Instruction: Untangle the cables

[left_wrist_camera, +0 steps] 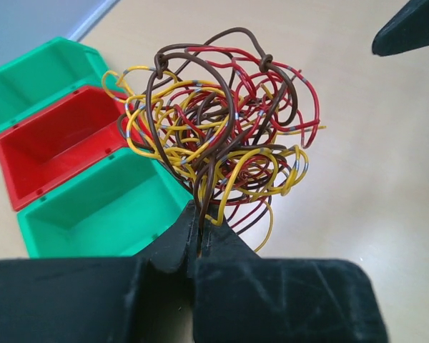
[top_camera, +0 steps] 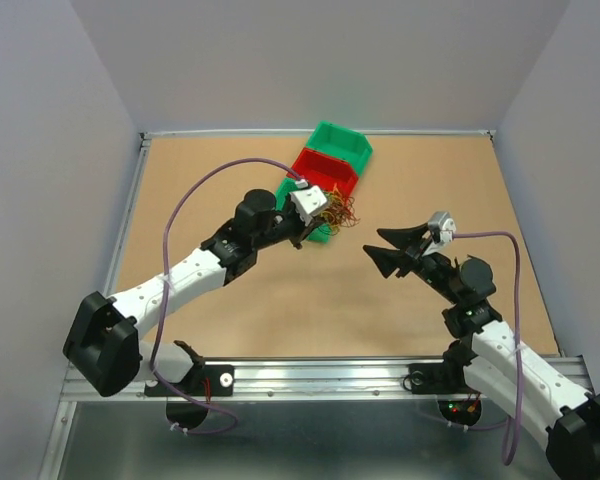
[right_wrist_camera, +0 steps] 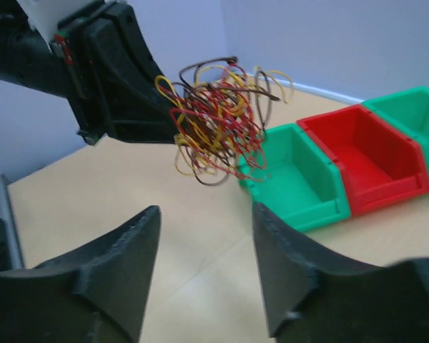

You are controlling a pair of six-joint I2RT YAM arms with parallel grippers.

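The cables (left_wrist_camera: 218, 139) are a knotted clump of thin brown, red and yellow wires, held up off the table. My left gripper (left_wrist_camera: 200, 225) is shut on a few strands at the clump's bottom; from above the cables (top_camera: 337, 213) hang at its tip, beside the bins. In the right wrist view the cables (right_wrist_camera: 218, 121) float ahead of my right gripper (right_wrist_camera: 206, 214), which stands open with nothing between its fingers and a clear gap to the clump. From above, my right gripper (top_camera: 375, 246) sits to the right of the clump, pointing left toward it.
Three small bins stand in a row at the back centre: a green bin (top_camera: 344, 143), a red bin (top_camera: 325, 169) and a nearer green bin (top_camera: 318, 228) partly behind the left gripper. The red bin (left_wrist_camera: 53, 143) shows nothing inside. Table edges and grey walls surround.
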